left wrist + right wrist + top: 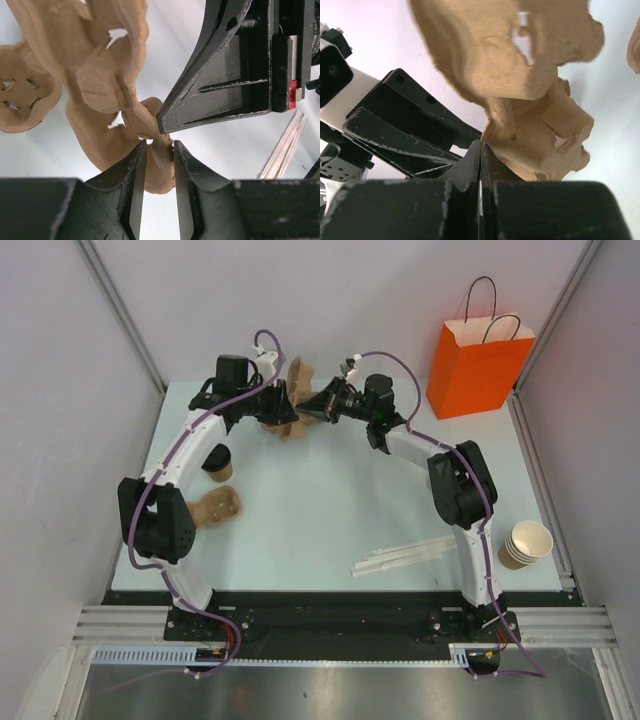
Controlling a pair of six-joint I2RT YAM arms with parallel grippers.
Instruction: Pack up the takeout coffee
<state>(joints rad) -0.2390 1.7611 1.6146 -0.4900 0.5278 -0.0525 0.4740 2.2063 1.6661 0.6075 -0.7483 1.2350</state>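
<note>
1. While the takeout coffee (217, 462) stood lidded on the table (330, 500) by the left arm, nothing was packed.
2. Left gripper (159, 150) was closing on the pulp cup carrier (100, 85), held aloft.
3. Right gripper (480, 150), fingers together, met its edge.
4. Orange bag (478, 365) waited far right.

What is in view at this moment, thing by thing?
takeout coffee: one, tan cup with black lid, table's left side.
flat cup carrier: one, tan pulp, near left on the table.
raised cup carrier: one, tan pulp, held up at far centre.
orange bag: one, orange with dark handles, upright at far right.
stack of cups: one stack, tan, lidless, near right.
flat sticks: a few, pale, near centre-right.
table: one, pale.
left gripper: closing on the raised cup carrier's edge.
right gripper: shut, tip at the same carrier.
</note>
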